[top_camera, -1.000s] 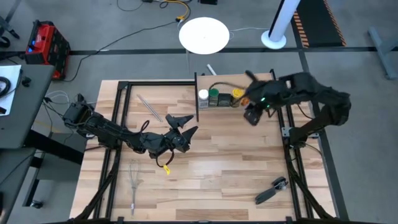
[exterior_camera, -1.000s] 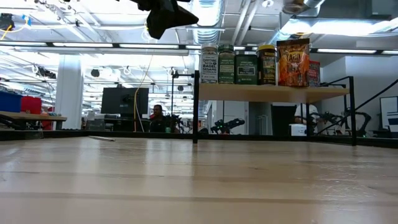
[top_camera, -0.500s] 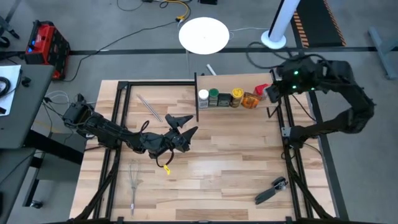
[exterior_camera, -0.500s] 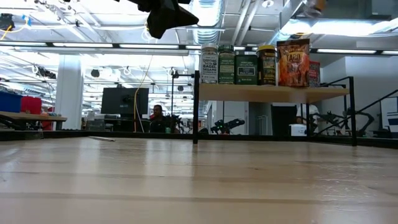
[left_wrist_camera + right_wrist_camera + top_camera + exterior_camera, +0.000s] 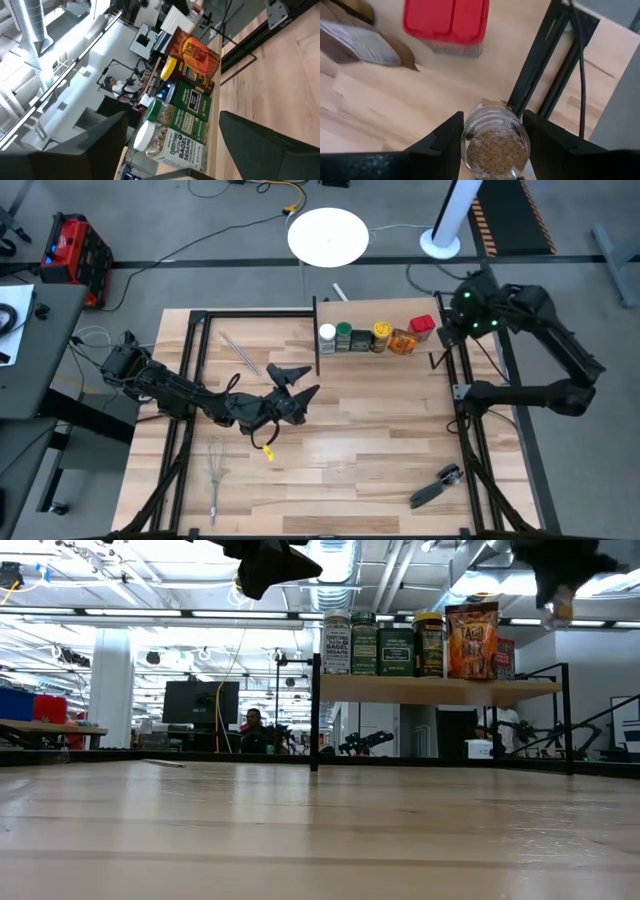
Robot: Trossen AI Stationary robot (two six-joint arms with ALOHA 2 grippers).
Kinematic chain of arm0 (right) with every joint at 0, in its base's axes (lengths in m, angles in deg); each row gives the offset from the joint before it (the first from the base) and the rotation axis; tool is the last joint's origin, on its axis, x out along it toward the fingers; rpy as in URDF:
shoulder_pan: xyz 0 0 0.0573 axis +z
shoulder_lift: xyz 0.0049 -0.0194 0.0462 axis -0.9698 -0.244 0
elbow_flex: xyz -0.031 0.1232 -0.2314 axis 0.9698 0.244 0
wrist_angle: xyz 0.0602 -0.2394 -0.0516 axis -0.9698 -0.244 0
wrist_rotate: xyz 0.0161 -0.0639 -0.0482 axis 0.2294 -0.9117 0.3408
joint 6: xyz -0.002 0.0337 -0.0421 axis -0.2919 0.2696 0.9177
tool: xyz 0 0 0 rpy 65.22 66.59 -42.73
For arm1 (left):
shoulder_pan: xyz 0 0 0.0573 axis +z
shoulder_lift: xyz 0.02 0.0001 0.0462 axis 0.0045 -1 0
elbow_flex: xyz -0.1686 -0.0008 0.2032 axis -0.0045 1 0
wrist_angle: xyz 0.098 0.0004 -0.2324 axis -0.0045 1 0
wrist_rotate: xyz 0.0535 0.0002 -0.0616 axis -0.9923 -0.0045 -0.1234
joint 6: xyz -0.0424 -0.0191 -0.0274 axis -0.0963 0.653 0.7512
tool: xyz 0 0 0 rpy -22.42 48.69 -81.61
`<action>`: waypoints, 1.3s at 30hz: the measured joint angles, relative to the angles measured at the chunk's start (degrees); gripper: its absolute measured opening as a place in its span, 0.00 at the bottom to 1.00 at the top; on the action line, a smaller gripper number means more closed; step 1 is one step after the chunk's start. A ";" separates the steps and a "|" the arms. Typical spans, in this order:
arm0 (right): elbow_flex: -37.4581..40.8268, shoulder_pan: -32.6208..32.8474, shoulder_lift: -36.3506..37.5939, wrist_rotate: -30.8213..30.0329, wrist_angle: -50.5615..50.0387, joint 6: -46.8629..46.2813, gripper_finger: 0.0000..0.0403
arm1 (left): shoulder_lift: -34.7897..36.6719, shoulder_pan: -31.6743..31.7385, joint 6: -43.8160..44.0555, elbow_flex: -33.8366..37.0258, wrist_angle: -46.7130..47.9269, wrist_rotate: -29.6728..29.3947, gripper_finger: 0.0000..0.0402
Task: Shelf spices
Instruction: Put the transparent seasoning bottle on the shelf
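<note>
Several spices stand in a row on the shelf (image 5: pixel 440 690): a white-capped jar (image 5: pixel 327 335), a green-capped one (image 5: pixel 344 334), a dark square tin (image 5: pixel 361 340), a yellow-capped jar (image 5: pixel 381 332), an orange packet (image 5: pixel 402 340) and a red-capped jar (image 5: pixel 422 326). My right gripper (image 5: pixel 452 320) hangs over the shelf's right end, by the black end post (image 5: pixel 535 70), shut on a small clear jar of brown spice (image 5: pixel 494 150). My left gripper (image 5: pixel 300 378) hovers open over the middle of the table, facing the shelf. My right gripper pinches the clear jar by its glass sides (image 5: pixel 466 145) between the two fingers (image 5: pixel 445 140). The fingers point steeply down. The jar is lifted clear, sticks out below the fingers (image 5: pixel 553 608), and turns one round glass end to the wrist camera.
A wire whisk (image 5: pixel 215 470) lies near the table's front left. A black-handled tool (image 5: pixel 437 486) lies at the front right, and a thin metal utensil (image 5: pixel 240 352) lies left of the shelf. A black frame runs along the table's edges.
My right gripper has swung from above the front of the shelf toward the table's right edge. It has sunk and rolled its wrist as it went. The clear jar has stayed between its fingers. The spices on the shelf have kept their places.
</note>
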 joint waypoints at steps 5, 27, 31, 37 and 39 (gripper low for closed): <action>4.78 -0.03 -0.87 0.73 0.81 1.19 0.45 | -0.01 0.02 0.74 0.00 -0.02 1.22 0.76; 16.91 -0.31 -0.95 -1.30 15.83 5.85 0.45 | -0.02 0.50 3.16 0.00 1.20 1.27 0.76; 16.91 -0.32 -0.96 -2.20 16.58 6.70 0.45 | -0.02 0.50 3.20 0.00 1.20 1.27 0.76; 16.93 -0.31 -0.96 -2.28 16.95 6.90 0.54 | -0.02 0.50 3.20 0.00 1.21 1.27 0.76; 16.93 -0.31 -0.96 -2.31 17.01 6.90 0.59 | -0.02 0.50 3.20 0.00 1.22 1.27 0.76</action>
